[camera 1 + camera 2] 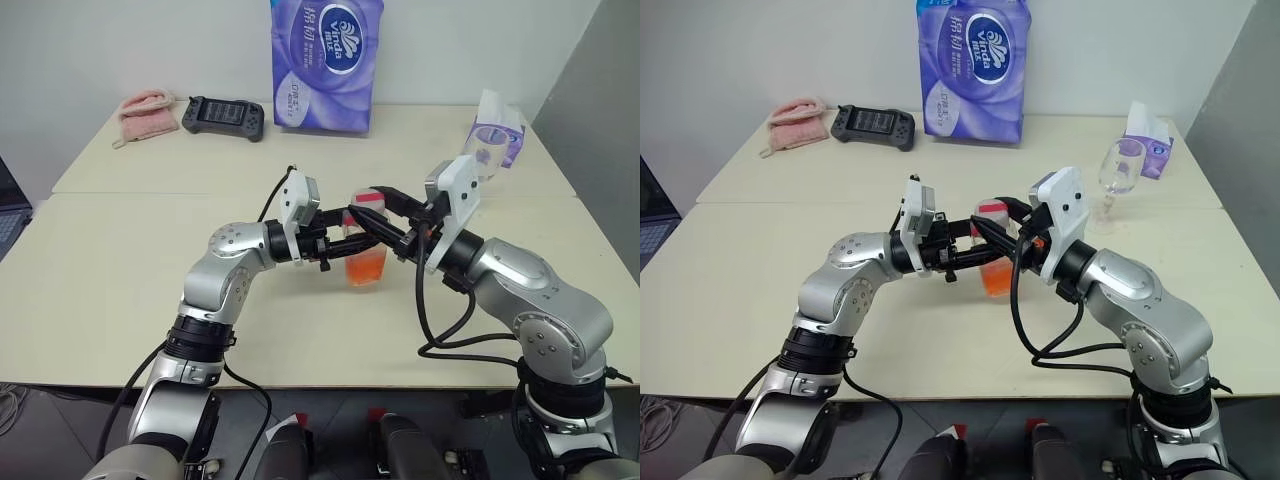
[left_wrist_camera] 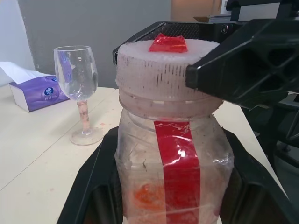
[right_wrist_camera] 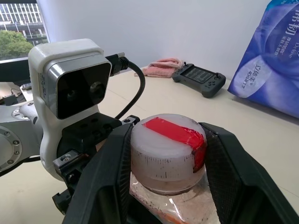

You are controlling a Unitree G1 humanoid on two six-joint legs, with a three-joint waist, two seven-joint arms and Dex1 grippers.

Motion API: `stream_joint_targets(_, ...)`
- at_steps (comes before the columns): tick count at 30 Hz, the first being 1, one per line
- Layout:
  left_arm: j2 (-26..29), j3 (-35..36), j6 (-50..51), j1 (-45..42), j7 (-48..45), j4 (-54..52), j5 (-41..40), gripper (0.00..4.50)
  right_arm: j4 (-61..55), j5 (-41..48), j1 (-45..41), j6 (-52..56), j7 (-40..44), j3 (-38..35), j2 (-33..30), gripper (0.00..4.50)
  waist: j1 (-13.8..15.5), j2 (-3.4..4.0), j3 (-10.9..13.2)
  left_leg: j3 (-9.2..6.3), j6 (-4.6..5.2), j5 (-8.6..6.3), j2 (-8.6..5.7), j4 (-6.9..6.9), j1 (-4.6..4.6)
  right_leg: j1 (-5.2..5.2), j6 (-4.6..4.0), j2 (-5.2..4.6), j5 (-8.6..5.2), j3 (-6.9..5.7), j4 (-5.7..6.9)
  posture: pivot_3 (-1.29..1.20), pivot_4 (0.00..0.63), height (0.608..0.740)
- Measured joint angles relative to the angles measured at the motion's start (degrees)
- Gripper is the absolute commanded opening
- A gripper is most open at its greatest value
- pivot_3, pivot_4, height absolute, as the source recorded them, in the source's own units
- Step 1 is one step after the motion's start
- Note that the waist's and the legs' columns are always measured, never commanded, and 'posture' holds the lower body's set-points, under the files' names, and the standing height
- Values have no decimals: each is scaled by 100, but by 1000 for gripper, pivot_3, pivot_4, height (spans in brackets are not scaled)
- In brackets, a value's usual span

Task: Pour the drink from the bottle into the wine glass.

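Cream tabletops (image 1: 120,250) stretch wide under a plain white wall, and right at the middle, well back from the front edge, both arms meet on the bottle (image 1: 366,255). Left gripper (image 1: 335,240) comes in level from the side, pinching the bottle's body tight, steadying it upright so it can't spin. Right gripper (image 3: 163,154) has its fingers (image 3: 105,177) straddling the pale cap (image 3: 166,149), one either side, hugging it; that looks like the unscrewing grip, since nothing pours while the cap sits on. The drink (image 1: 366,268) lies low in the bottle, orange-red. Over on the robot's right stands the wine glass (image 1: 1120,180), upright and empty, well apart from the bottle, a tissue box (image 1: 1155,150) just behind it. Plenty of bare table between bottle and glass for the carry across; the big purple tissue pack (image 1: 325,60), game controller (image 1: 222,118) and pink cloth (image 1: 145,112) sit far back, out of the way
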Motion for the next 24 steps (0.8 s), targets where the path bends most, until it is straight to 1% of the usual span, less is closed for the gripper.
stream_joint_targets(1, 1, 0, 0, 0, 1, 0, -1, 2071, 33, 3, -27, -12, 72, 0, -38, 1842, 0, 0, 0, 0, 0, 0, 0, 0, 0, 0, 0, 0, 0, 0, 0, 0, 150, 740)
stream_joint_targets(3, 12, 0, -1, 0, -24, -2, -5, 2071, 299, 78, -200, -137, 586, -3, -316, 1842, 0, 0, 0, 4, 1, 0, -2, 1, 0, 0, 0, 13, 0, -4, 0, 0, 150, 740)
stream_joint_targets(7, 24, -78, -5, -7, -239, -30, -26, 2071, 1238, 206, -679, -648, 2307, 47, -1098, 1842, -1, 0, 0, 15, 4, 0, -4, -1, 1, 2, 0, 22, 0, -6, -4, 0, 150, 740)
stream_joint_targets(8, 43, -106, 2, -8, -315, -26, -26, 2071, 1683, 196, -911, -859, 2953, 159, -1293, 1842, -4, 0, 0, 19, 4, -1, -2, 2, 3, 3, 0, 25, 0, -6, -3, 0, 150, 740)
stream_joint_targets(10, 53, -122, 9, -46, -364, -14, -24, 2071, 2394, 158, -1320, -1137, 3754, 319, -1436, 1842, -18, 0, 0, 21, 4, 0, 4, 1, 6, 2, 0, 30, 0, -4, -2, 0, 150, 740)
stream_joint_targets(12, 78, -113, 34, -117, -341, 21, -13, 2071, 2977, 112, -1590, -1423, 4227, 433, -1417, 1842, -22, 0, 0, 21, 4, 0, 8, 0, 6, 1, -1, 33, 1, -3, 0, 0, 150, 740)
stream_joint_targets(13, 83, -112, 37, -139, -328, 42, -11, 2071, 3112, 108, -1638, -1474, 4304, 443, -1393, 1842, -19, 0, 0, 19, 4, 0, 8, -1, 4, 1, -2, 33, 1, -3, 0, 0, 150, 740)
stream_joint_targets(15, 98, -98, 42, -147, -268, 63, -8, 2071, 3323, 168, -1691, -1431, 4344, 418, -1298, 2581, -10, 0, 0, 11, 3, 0, 8, 0, 0, -1, -3, 23, 2, 1, 0, 0, 150, 740)
stream_joint_targets(17, 99, -104, 44, -146, -258, 63, -8, 2071, 3336, 234, -1633, -1292, 4308, 282, -1325, 3180, 4, 0, 0, 3, 3, 0, 3, 1, -4, -1, -3, -2, 2, 1, -1, 0, 150, 740)
stream_joint_targets(18, 104, -100, 44, -146, -246, 61, -15, 2071, 3115, 293, -1394, -1188, 4198, 78, -1460, 3579, 21, 0, 0, 0, 3, 0, 0, 1, -7, -1, -3, -5, 2, 0, -5, 0, 150, 740)
stream_joint_targets(19, 177, -49, 35, -126, -259, 55, -29, 2071, 2929, 316, -1124, -1080, 4051, -109, -1608, 3852, 54, -1, 0, -8, 3, 0, -3, 5, -10, 1, -2, -9, 2, -2, -7, 0, 150, 740)
stream_joint_targets(21, 352, 117, 19, -40, -253, 50, -31, 2071, 2515, 340, -598, -831, 3610, -472, -1729, 3852, 77, -1, 0, -1, 3, 0, -4, 4, -9, -1, -2, -11, 2, 2, -6, 0, 150, 740)
stream_joint_targets(24, 342, 152, 10, -8, -232, 51, -31, 2071, 1515, 445, -126, -510, 2749, -730, -1492, 3852, 60, 0, 1, -3, 2, 0, 1, 4, -5, -2, -1, -7, 1, 4, 2, 0, 150, 740)
